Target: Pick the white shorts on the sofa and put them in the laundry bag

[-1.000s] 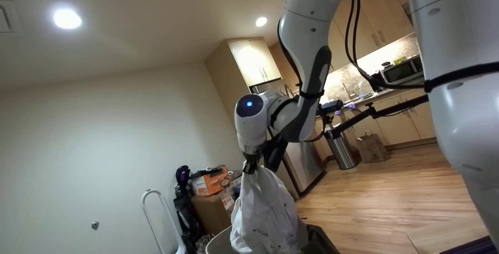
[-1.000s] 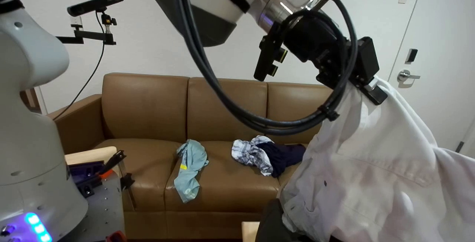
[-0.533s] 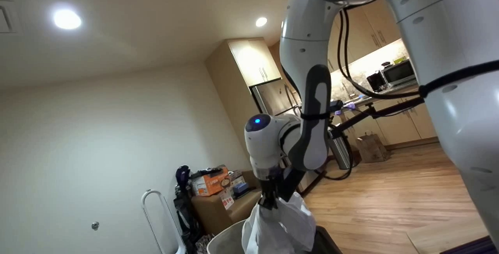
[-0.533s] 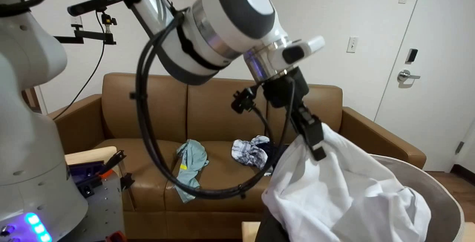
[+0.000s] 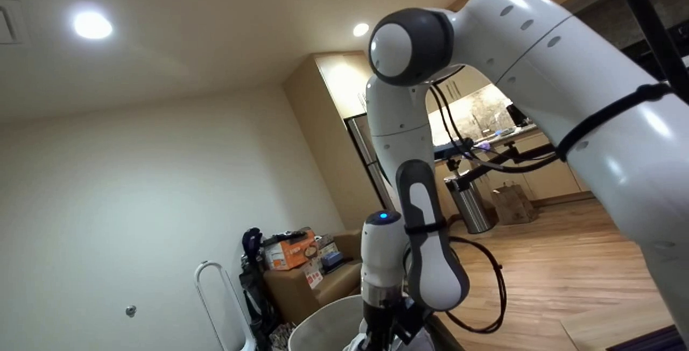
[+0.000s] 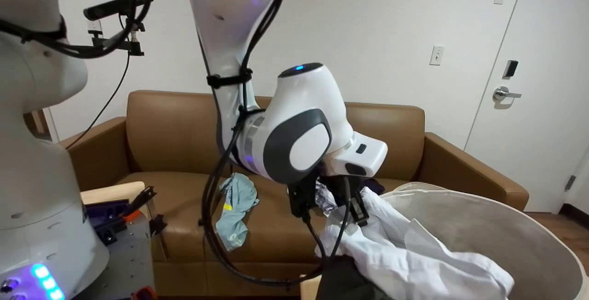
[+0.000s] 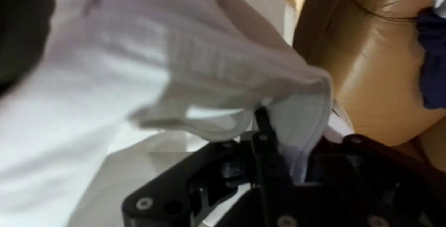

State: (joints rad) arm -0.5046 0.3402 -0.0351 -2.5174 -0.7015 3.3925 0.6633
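We see gripper [image 6: 360, 216] pointing down, clamped on edge of white shorts [image 6: 414, 263]. Bulk of shorts lies across mouth of bag [image 6: 497, 226]; how deep it reaches, we cannot tell. Behind bag, sofa [image 6: 165, 134] holds blue-green cloth [image 6: 238, 208], plus patterned cloth [image 6: 325, 199] partly hidden by arm [image 6: 317, 97]. Wrist view shows us navy cloth [image 7: 433, 60] there too.

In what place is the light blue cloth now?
In an exterior view, the light blue cloth lies on the brown sofa, left of the picture's middle, seen inside the hanging cable loop.
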